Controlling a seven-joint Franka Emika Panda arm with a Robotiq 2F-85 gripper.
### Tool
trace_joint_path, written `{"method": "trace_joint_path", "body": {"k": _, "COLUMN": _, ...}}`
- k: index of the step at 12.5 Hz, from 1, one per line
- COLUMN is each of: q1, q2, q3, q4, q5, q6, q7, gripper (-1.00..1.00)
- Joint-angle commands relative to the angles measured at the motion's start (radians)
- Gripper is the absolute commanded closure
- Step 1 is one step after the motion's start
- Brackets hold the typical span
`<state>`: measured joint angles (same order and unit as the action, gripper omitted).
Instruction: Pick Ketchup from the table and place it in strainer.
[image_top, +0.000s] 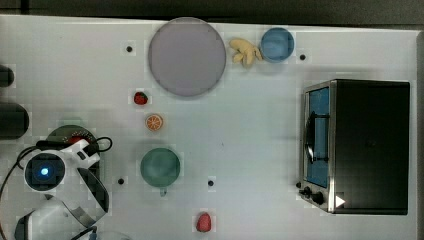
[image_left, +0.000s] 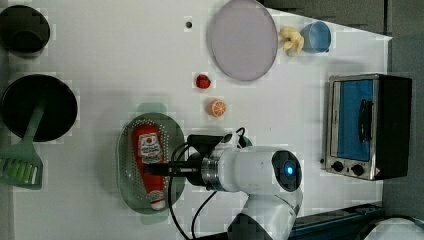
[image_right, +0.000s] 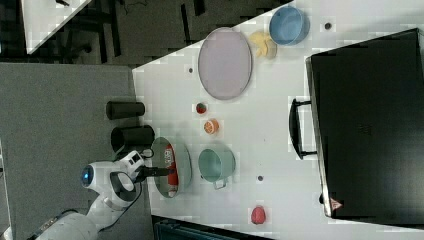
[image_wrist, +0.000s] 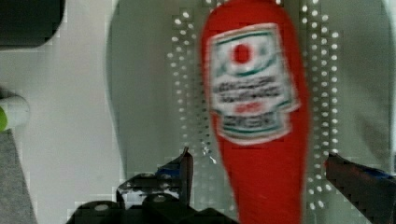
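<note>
Your white bench (image_top: 260, 140) carries a pale mint-green perforated oval strainer (image_left: 129, 165), and the red ketchup bottle with the white label (image_left: 149, 155) lies flat on its side inside it, white cap toward the left view's bottom. You can see in the wrist view that the claw (image_wrist: 259, 170) stands wide open, its dark fingers (image_wrist: 180, 170) apart on either side of the bottle's narrow end without pinching it. Beside the strainer on the right view's right sits a round teal-green mug (image_right: 216, 165)
</note>
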<state>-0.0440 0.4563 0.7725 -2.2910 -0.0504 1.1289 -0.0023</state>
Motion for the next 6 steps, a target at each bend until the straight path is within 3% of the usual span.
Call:
{"method": "trace_joint_path", "body": {"k": 1, "q1": -0.012, "q2": -0.11, "q3": 0.004, "q4": 0.037, "q5": 0.002, "q6": -0.003, "q7": 0.083, "gripper": -1.0}}
{"method": "trace_joint_path", "body": {"k": 6, "q1": -0.102, "q2": -0.354, "q3": -0.006, "q4": 0.137, "q5": 0.009, "q6": -0.379, "q7": 0.135, "gripper": -1.0}}
